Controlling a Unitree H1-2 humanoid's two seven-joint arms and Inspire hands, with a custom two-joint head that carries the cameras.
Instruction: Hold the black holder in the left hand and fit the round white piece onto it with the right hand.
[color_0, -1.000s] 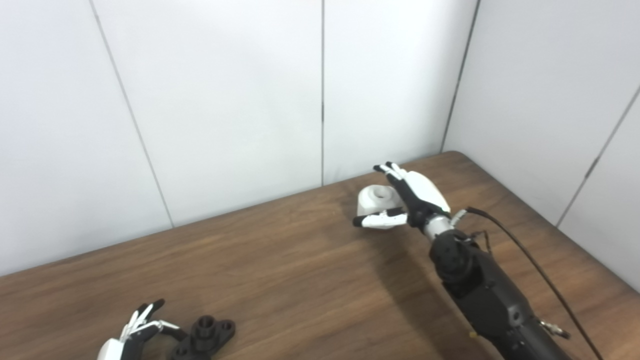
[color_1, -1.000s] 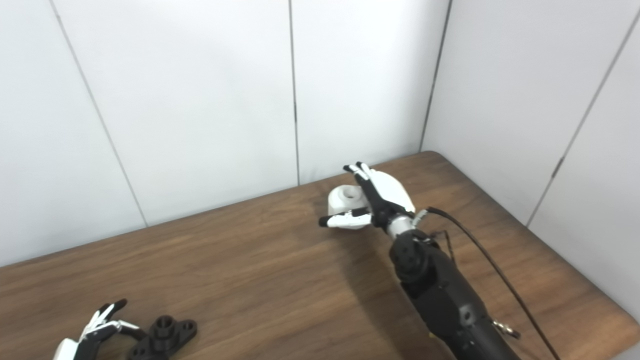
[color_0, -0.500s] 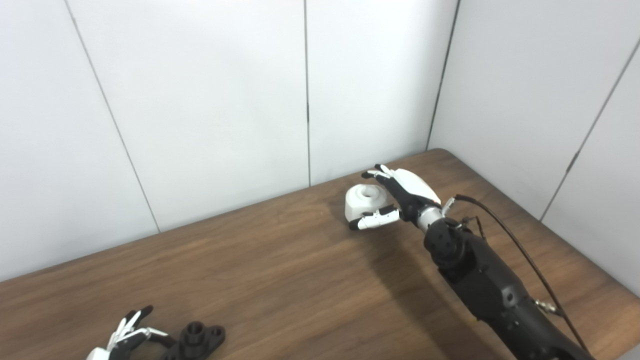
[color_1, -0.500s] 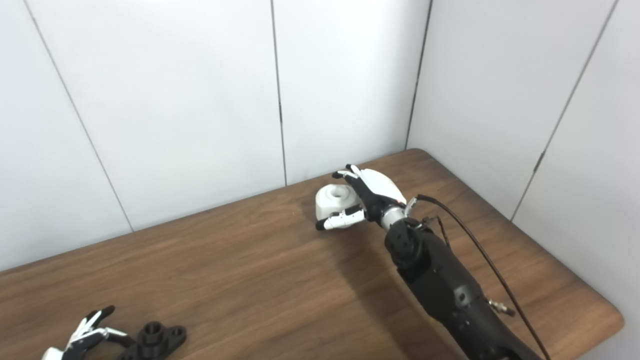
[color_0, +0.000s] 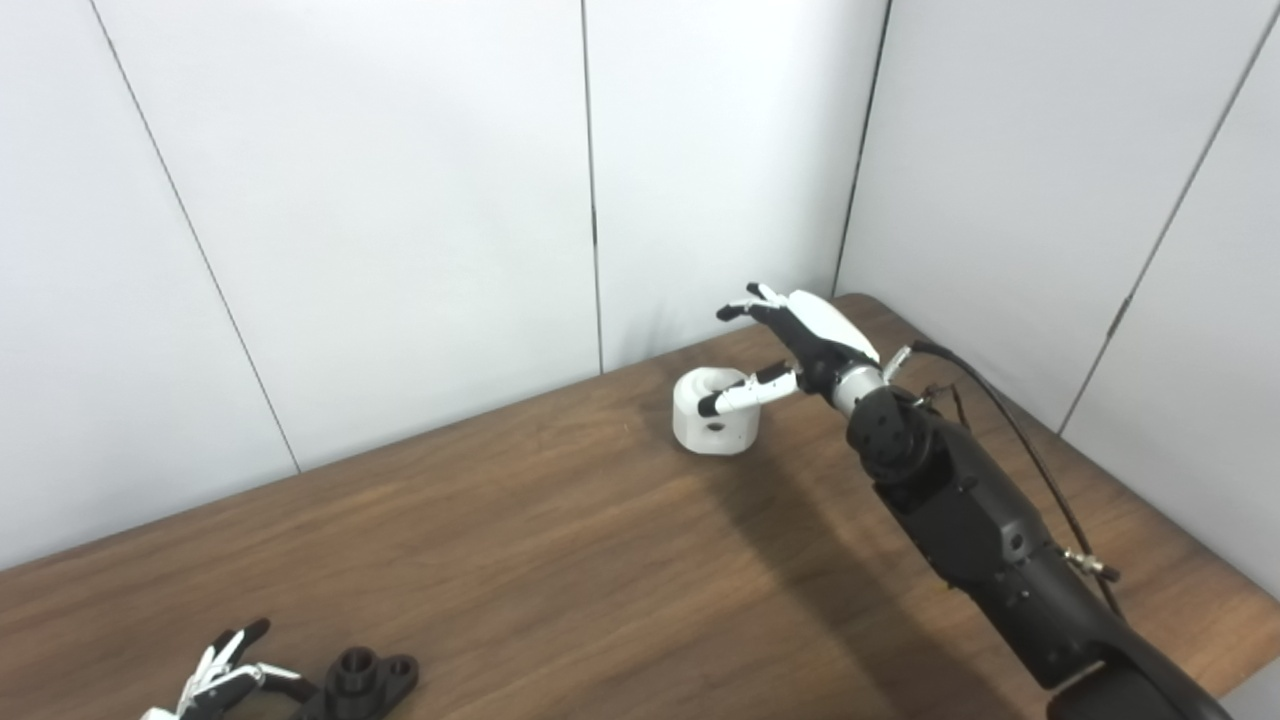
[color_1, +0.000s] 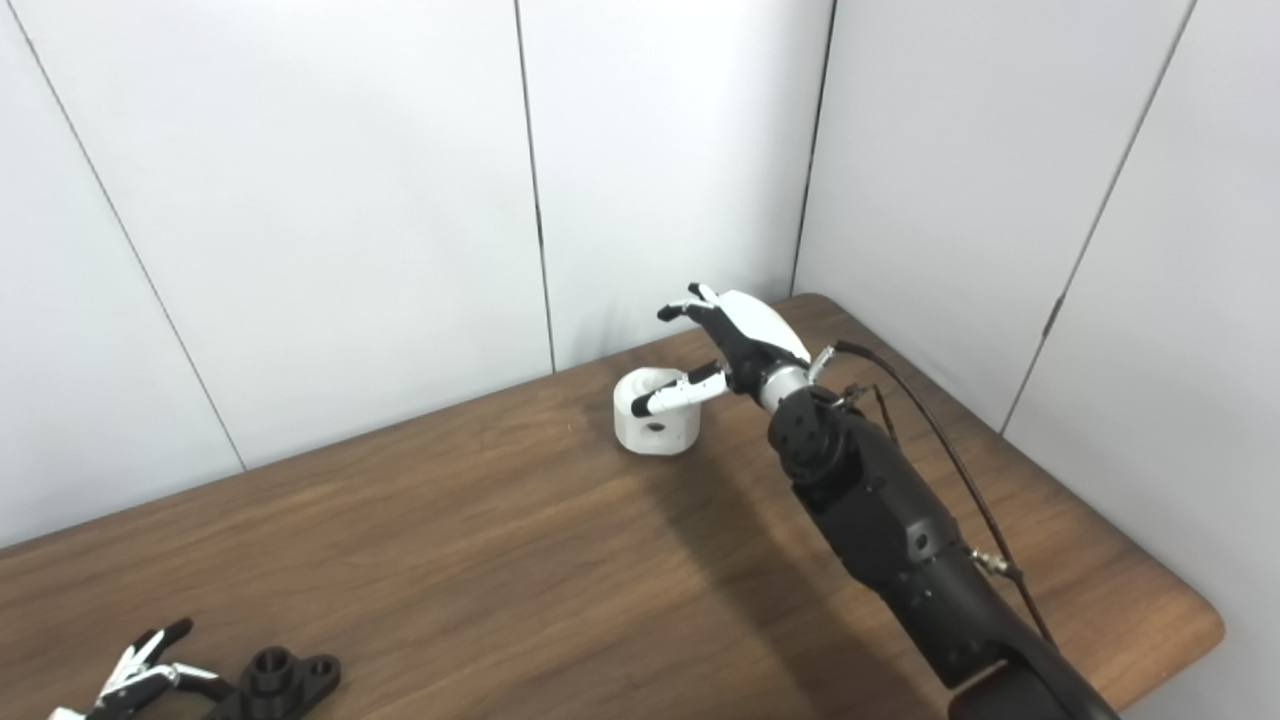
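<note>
the open right robot hand (color_0: 790, 345) hovers over the white piece (color_0: 715, 425) at the surface's (color_0: 560, 560) far side, the open left robot hand (color_0: 225, 680) beside the holder (color_0: 365, 682); both grasps seem pending.

The round white piece (color_0: 714, 422) is sitting upright on the wooden table, far back near the corner, a stubby cylinder that's open on top with a small hole showing in its side. The black holder (color_0: 362, 682) is lying flat way off at the near left edge, well apart from it, a short raised tube flanked by flat lobes with holes in them.
</note>
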